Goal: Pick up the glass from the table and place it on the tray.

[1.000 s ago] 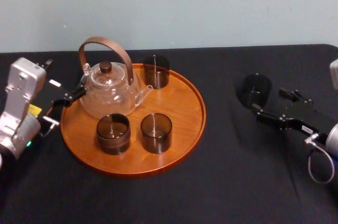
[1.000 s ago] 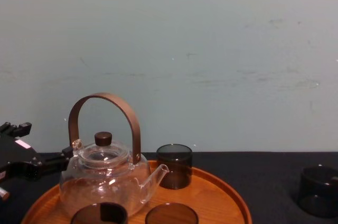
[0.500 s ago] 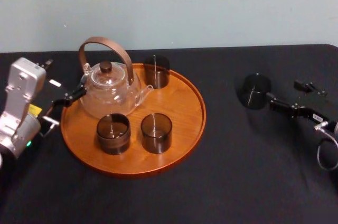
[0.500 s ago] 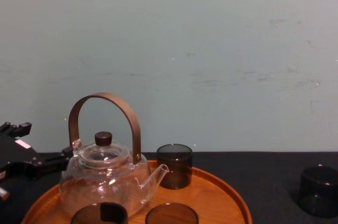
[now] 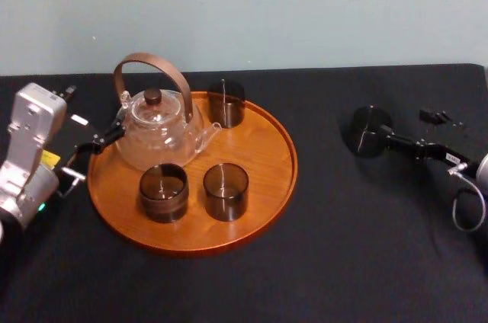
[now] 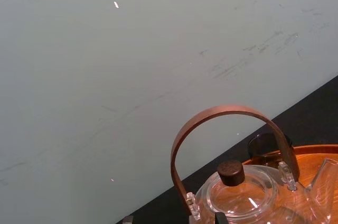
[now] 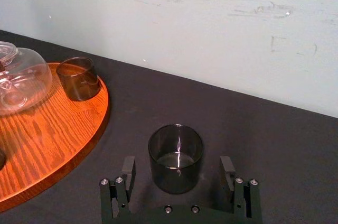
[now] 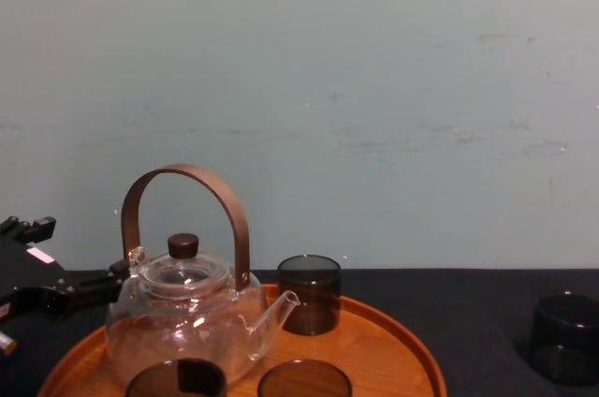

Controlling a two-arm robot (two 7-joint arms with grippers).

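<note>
A dark smoked glass (image 5: 368, 131) (image 7: 175, 158) (image 8: 566, 338) stands upright on the black table (image 5: 343, 262), to the right of the tray. My right gripper (image 5: 393, 134) (image 7: 178, 175) is open, with the glass just ahead of its fingers. The round orange-brown tray (image 5: 282, 186) (image 7: 63, 145) (image 8: 412, 345) lies at centre left. My left gripper (image 5: 95, 144) (image 8: 89, 286) hangs open at the tray's left edge, beside the teapot.
On the tray stand a glass teapot (image 5: 156, 129) (image 6: 237, 197) with a brown arched handle and three dark glasses (image 5: 226, 102) (image 5: 163, 192) (image 5: 225, 190). The tray's right edge (image 5: 263, 148) is bare. Black cloth stretches between the tray and the lone glass. A pale wall rises behind.
My right arm has moved a little forward. The glass stays at the same spot on the table. The left arm has not moved.
</note>
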